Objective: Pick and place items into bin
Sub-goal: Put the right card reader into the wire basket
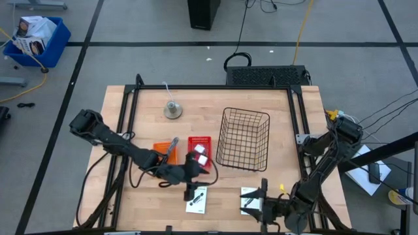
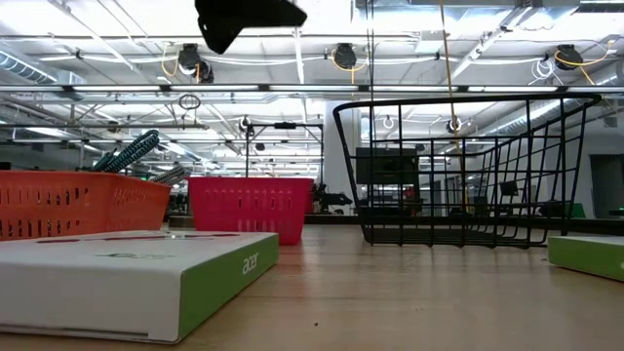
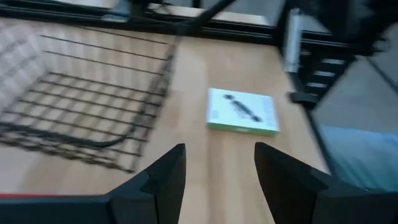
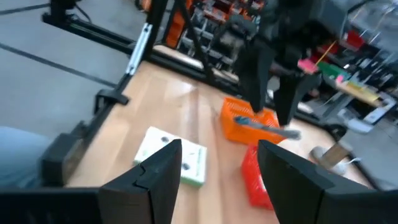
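The left tool [image 1: 191, 171] hovers with fingers spread beside the red tray [image 1: 200, 151], high above the tabletop near the left white card [image 1: 196, 200]. The right tool [image 1: 263, 203] hangs over the second white card [image 1: 249, 199], fingers also spread and empty. The wire bin [image 1: 243, 138] stands between them, farther back. A teal-handled tool [image 1: 172, 149] lies in the orange tray [image 1: 164, 149].

The wooden tabletop [image 1: 150, 98] stands on a grey floor [image 1: 130, 26] marked with dark lines. A blue bin [image 1: 40, 40] sits on the floor, well apart from the tabletop. Yellow and black cables lie behind it. Long ceiling lights [image 2: 117, 60] shine above.
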`<move>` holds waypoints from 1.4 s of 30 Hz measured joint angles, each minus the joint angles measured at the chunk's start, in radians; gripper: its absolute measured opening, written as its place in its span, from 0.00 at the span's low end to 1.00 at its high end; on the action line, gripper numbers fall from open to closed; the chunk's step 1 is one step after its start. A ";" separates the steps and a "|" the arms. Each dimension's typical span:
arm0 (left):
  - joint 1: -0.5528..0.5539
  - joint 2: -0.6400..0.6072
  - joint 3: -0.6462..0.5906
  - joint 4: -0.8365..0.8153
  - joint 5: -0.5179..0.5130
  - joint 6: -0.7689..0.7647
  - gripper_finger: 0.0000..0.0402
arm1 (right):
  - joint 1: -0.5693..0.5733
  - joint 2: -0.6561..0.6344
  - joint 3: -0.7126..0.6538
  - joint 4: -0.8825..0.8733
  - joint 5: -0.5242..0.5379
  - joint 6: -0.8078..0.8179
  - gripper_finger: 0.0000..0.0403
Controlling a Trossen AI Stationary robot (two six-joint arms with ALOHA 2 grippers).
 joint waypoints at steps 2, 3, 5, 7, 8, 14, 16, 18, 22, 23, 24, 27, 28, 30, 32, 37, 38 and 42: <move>-0.008 0.000 0.000 0.010 0.015 0.000 0.49 | 0.018 0.000 0.000 -0.021 -0.008 0.060 0.50; -0.012 0.000 0.000 0.019 0.015 0.000 0.49 | 0.026 0.000 0.000 -0.028 -0.024 0.083 0.50; -0.019 0.000 0.000 0.033 0.015 0.011 0.49 | 0.042 0.000 0.000 -0.035 -0.030 0.125 0.50; -0.025 0.000 0.000 0.059 0.015 0.036 0.49 | 0.060 0.000 0.000 -0.034 -0.029 0.153 0.50; -0.028 0.000 0.000 0.075 0.015 0.044 0.49 | 0.068 0.000 0.000 -0.034 -0.027 0.161 0.50; -0.028 0.000 0.000 0.150 0.056 0.089 0.49 | 0.089 0.000 0.000 -0.072 -0.026 0.232 0.50; -0.028 0.000 0.000 0.161 0.063 0.108 0.49 | 0.089 0.000 0.000 -0.112 -0.028 0.286 0.50; -0.028 0.000 0.000 0.158 0.063 0.128 0.49 | 0.091 0.000 0.000 -0.157 -0.030 0.341 0.50; -0.017 0.000 0.000 0.164 0.063 0.137 0.49 | 0.094 0.000 0.000 -0.218 -0.039 0.474 0.50; -0.014 0.000 0.000 0.162 0.063 0.136 0.49 | 0.094 0.000 0.000 -0.230 -0.053 0.503 0.50; -0.012 0.000 0.000 0.159 0.063 0.133 0.49 | 0.094 0.000 0.000 -0.241 -0.058 0.532 0.50; -0.008 0.000 0.000 0.155 0.070 0.124 0.49 | 0.094 0.000 0.000 -0.310 -0.107 0.659 0.49; -0.007 0.000 0.000 0.153 0.085 0.124 0.49 | 0.094 0.000 0.000 -0.343 -0.125 0.713 0.48; -0.007 0.000 0.000 0.154 0.120 0.135 0.49 | 0.094 0.000 0.000 -0.402 -0.155 0.809 0.45; -0.007 0.000 0.000 0.166 0.126 0.155 0.49 | 0.094 0.000 0.000 -0.449 -0.171 0.876 0.41; 0.000 0.000 0.000 0.173 0.144 0.134 0.49 | 0.094 0.000 0.000 -0.508 -0.246 0.988 0.31; 0.001 0.000 0.000 0.172 0.145 0.103 0.49 | 0.094 0.000 0.000 -0.512 -0.279 1.014 0.30; 0.018 0.003 0.000 0.132 0.146 -0.041 0.49 | 0.094 0.000 0.000 -0.515 -0.384 1.147 0.26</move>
